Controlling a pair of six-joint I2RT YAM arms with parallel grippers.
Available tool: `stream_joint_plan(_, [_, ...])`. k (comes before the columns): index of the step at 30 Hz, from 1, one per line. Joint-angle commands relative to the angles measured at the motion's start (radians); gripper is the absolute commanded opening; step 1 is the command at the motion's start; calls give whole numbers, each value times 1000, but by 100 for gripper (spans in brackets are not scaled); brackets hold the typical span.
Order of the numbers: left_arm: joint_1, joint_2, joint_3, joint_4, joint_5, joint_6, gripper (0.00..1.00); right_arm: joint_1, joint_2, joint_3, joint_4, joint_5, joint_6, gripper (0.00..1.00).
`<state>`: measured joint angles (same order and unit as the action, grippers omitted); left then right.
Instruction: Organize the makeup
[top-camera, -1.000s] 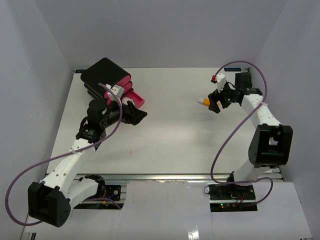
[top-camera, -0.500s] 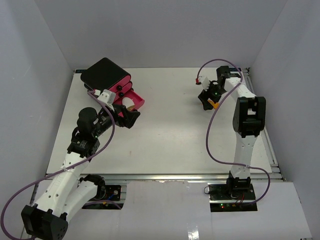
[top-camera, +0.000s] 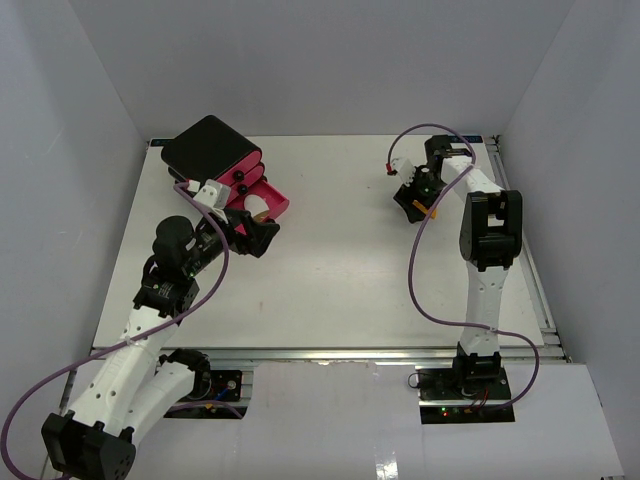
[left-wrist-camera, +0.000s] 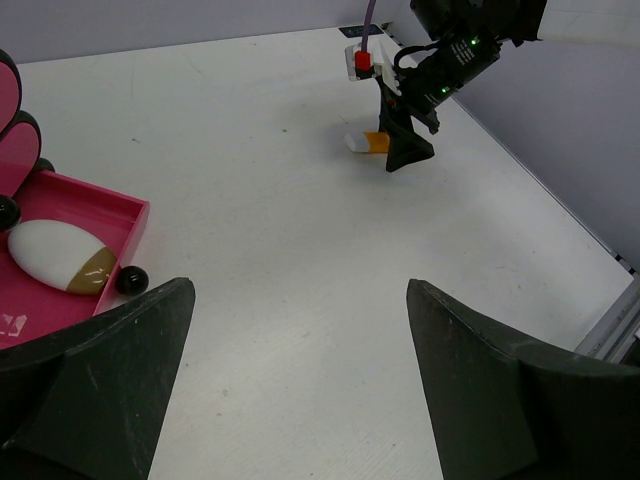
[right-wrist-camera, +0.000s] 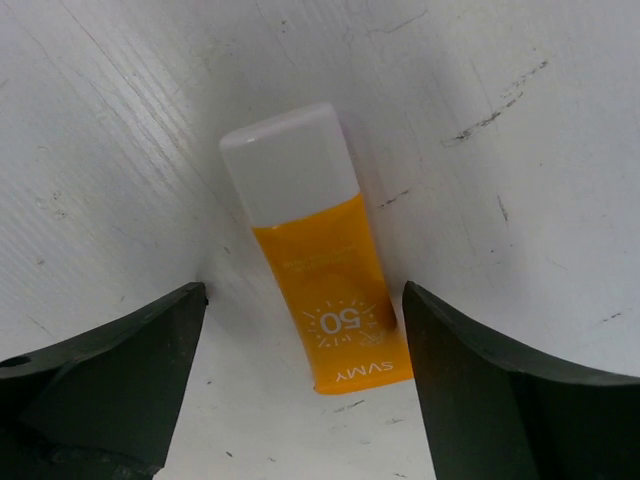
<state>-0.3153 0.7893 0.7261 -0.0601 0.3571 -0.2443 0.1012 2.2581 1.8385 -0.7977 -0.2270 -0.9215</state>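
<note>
An orange tube with a white cap lies flat on the white table at the back right, cap pointing away from my right wrist camera. My right gripper is open and straddles the tube's crimped end; its right finger stands almost against the tube's edge. From above, the right gripper points down at the tube. A white oval puff with a tan tip rests in an open pink drawer. My left gripper hangs open over bare table, just in front of that drawer.
The black box with pink drawers stands at the back left, its lowest drawer pulled out toward the table's middle. The left gripper hovers by the drawer's front corner. Grey walls close in the table on three sides.
My right arm swung in from the right and lowered its gripper over the orange tube. The left arm drew back slightly early on and has since held still.
</note>
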Motion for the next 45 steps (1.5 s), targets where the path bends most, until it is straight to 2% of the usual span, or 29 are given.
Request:
stream_joint_plan(1, [5,-7,-13,3,-3,4,98,-3,3,4,5,34,-28,77])
stream_joint_plan(5, [4,0,-18,10,9,5,98,-3,5,-6,3,25,-19,63])
stream_joint_plan(7, [5,8,-19,15,24,5,98,-3,2,-15,0,25,-8,45])
stream_joint_plan(8, [7,11,-21,19,32,3,98,-3,-4,-23,1,26,-5,40])
stream_joint_plan(11, [8,17,-32,47,81,-6,98,-3,-32,-69,4,21,4,29])
stream_joint_plan(16, [12,45,-58,151,288,-40,98,2,-182,-190,11,-52,32,17])
stream_joint_plan(21, [10,81,-81,233,395,-109,98,8,-445,-395,13,-214,57,15])
stream_joint_plan(25, [0,135,-87,328,427,-230,98,8,-654,-560,-8,-455,78,15])
stream_joint_plan(27, [-46,159,-101,407,417,-302,98,8,-740,-628,-20,-581,95,16])
stream_joint_plan(29, [-115,178,-109,461,347,-324,98,8,-802,-672,-26,-689,99,16])
stream_joint_plan(31, [-246,192,-121,519,264,-328,98,8,-850,-730,-26,-769,98,16])
stream_joint_plan(37, [-440,322,-161,806,81,-323,98,2,-976,-789,-23,-881,80,18])
stream_joint_plan(41, [-546,481,-62,828,30,-245,98,-11,-1043,-819,-19,-934,72,19])
stream_joint_plan(45, [-616,570,-4,832,-25,-178,98,-25,-1101,-851,-8,-973,70,20])
